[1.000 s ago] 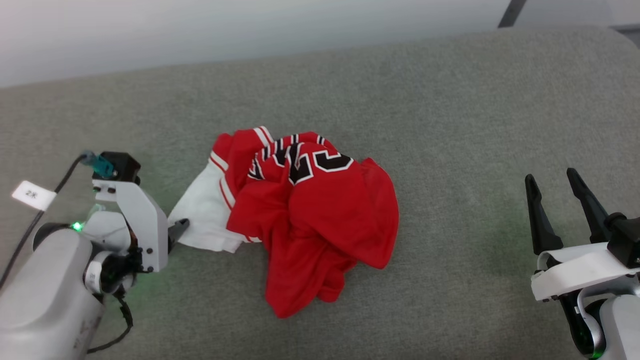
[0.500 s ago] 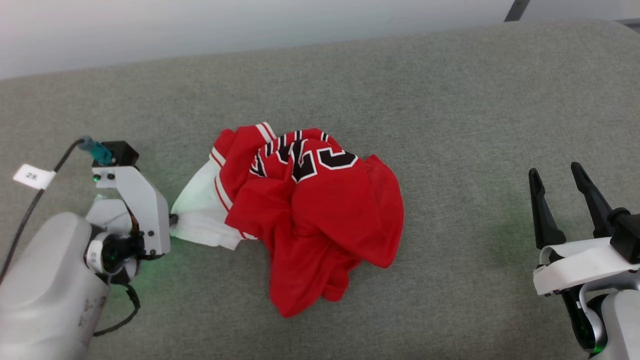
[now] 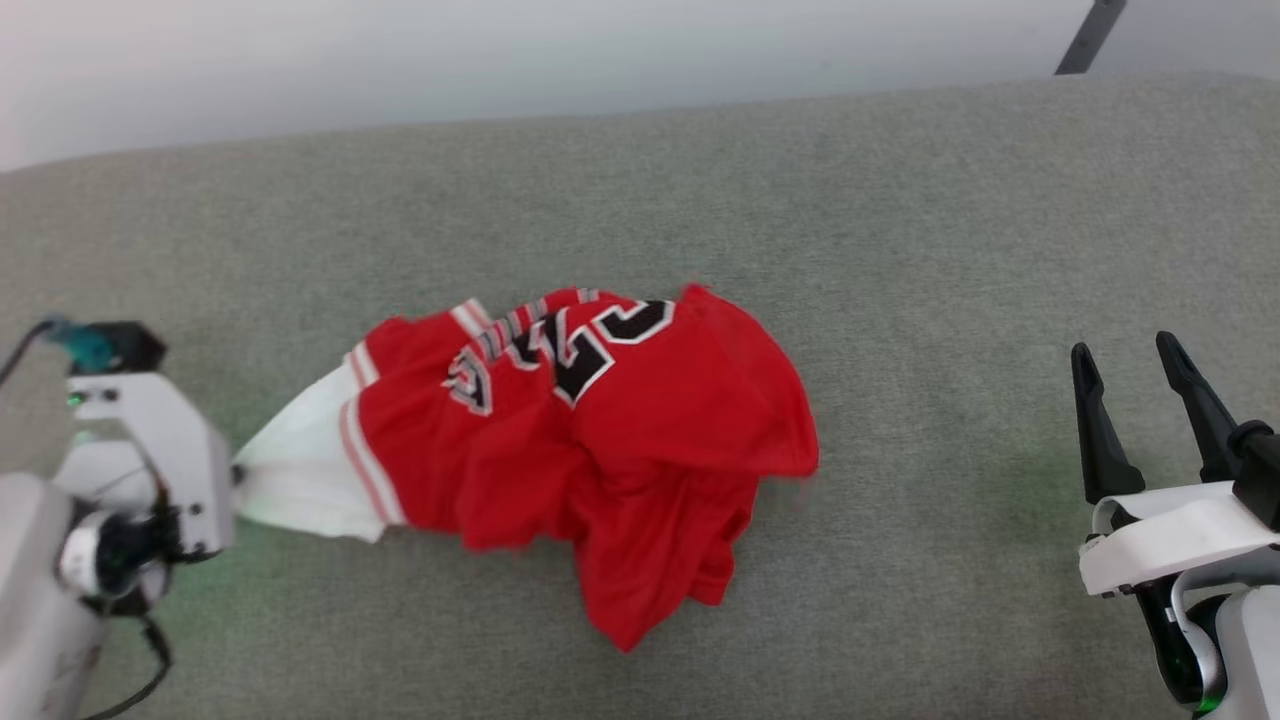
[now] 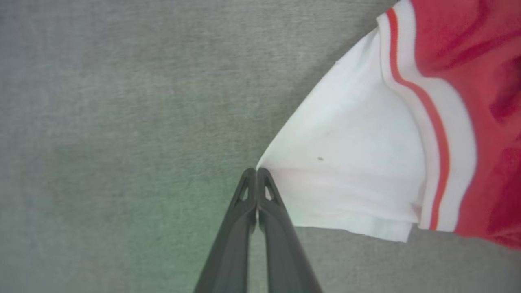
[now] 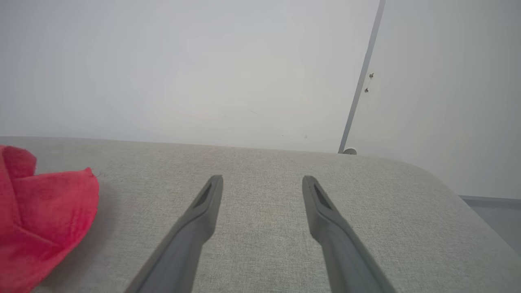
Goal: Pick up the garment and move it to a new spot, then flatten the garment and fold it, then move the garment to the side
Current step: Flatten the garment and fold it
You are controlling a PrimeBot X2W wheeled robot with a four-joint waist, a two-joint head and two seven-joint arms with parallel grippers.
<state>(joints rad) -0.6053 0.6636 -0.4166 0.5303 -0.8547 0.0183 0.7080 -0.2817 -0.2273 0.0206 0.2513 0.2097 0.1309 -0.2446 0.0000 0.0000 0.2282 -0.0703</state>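
The garment (image 3: 600,440), a red jersey with white sleeves and black white-edged numbers, lies crumpled in the middle of the grey surface (image 3: 900,230). My left gripper (image 3: 236,478) at the left edge is shut on the corner of its white sleeve (image 3: 300,470), which is stretched out toward it. The left wrist view shows the gripper (image 4: 257,171) with both fingers pressed together, pinching the tip of the white sleeve (image 4: 350,183). Far right, my right gripper (image 3: 1122,350) stands open and apart from the cloth. Its fingers (image 5: 203,211) hover spread over bare fabric, a red fold of the garment (image 5: 36,219) to their left.
The grey upholstered surface (image 5: 366,195) ends at a pale wall (image 3: 500,50) behind and rounds off at its far right corner. A dark strip (image 5: 360,81) runs up the wall there. Bare surface lies between the garment and the right gripper.
My left gripper closed on the white sleeve corner and pulled it left, dragging and stretching the garment that way. The head camera shifted a little. The right gripper stayed open in place.
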